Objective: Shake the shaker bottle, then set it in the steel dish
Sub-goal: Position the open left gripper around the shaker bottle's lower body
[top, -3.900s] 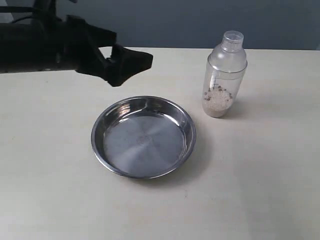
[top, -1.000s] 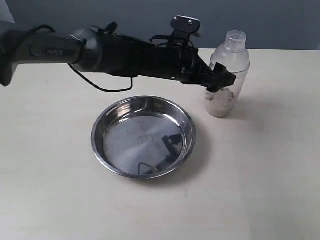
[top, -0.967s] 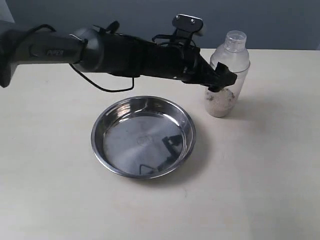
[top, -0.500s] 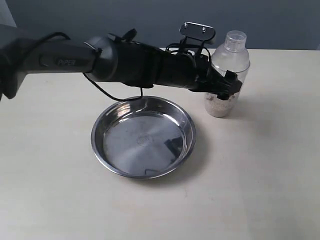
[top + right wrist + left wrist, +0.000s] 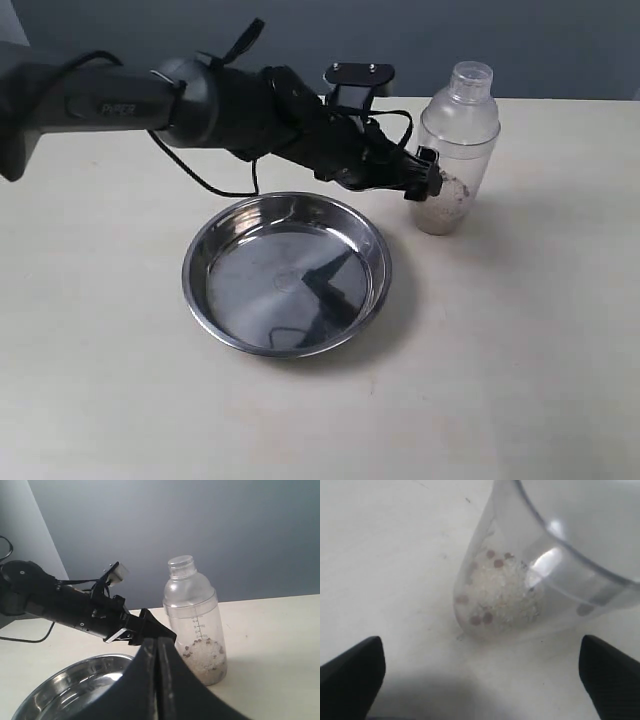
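**Left jaws spread wide at the bottle's foot, nothing gripped yet**

The left gripper (image 5: 479,652) has its jaws far apart. In the left wrist view its two dark fingers (image 5: 355,672) sit at opposite edges of the picture. The shaker bottle (image 5: 460,130) lies ahead in the gap between them, and neither finger touches it. The wide spread probably serves to clear the bottle's round body before closing on it. The aim looks low, near the whitish, dark-specked grains (image 5: 507,597) settled at the bottom.

The bottle stands upright with its cap on, on the pale table (image 5: 520,350), just beside the steel dish (image 5: 190,272) and outside its rim. The left arm reaches across over the far edge of the dish to get to it. The dish has nothing in it, so a short carry should finish the task once the shaking is done.

The right gripper (image 5: 157,680) has its jaws pressed together on nothing. It hangs back on the near side, well apart from the bottle, seemingly to keep out of the way.

By my reading, the grasp has not begun. If the jaws close this low, the tall bottle could tip.
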Controlling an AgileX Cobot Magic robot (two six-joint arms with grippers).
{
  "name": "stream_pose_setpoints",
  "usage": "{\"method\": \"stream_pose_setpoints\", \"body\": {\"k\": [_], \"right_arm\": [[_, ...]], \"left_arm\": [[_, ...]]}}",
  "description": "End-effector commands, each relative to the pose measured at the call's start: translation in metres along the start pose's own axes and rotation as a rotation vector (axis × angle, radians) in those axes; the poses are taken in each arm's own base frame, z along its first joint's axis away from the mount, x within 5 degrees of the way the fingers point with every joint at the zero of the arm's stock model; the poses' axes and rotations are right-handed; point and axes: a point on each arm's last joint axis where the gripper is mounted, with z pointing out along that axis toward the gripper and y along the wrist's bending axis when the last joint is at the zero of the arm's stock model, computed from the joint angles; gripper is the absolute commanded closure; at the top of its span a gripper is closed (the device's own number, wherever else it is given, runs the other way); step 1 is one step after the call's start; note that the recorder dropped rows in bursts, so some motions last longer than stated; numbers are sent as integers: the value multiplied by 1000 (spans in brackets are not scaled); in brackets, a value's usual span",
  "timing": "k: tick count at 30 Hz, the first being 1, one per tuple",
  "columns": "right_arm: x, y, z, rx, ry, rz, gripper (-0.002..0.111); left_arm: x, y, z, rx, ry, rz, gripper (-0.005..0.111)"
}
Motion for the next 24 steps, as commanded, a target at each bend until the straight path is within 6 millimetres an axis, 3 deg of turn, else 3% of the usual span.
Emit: {"method": "stream_pose_setpoints", "body": {"k": [1,7,10,14,18,24], "right_arm": [[0,-1,0,5,-8,-6,109],[0,-1,0,5,-8,-6,109],[0,0,0,3,-6,-6,109],[0,-1,0,6,-7,-11,109],[0,-1,0,6,-7,-11,109],[0,-1,0,6,-7,-11,109]], "left_arm": [[-9,-14,-4,-38,-89,129,5],[-11,-15,-5,-124,-198,172,1],[-8,-6,-4,-134,-247,128,1],[-8,1,-8,81,-521,196,1],[8,11,-13,224,-763,188,1],[12,14,-11,193,-733,208,1]]}}
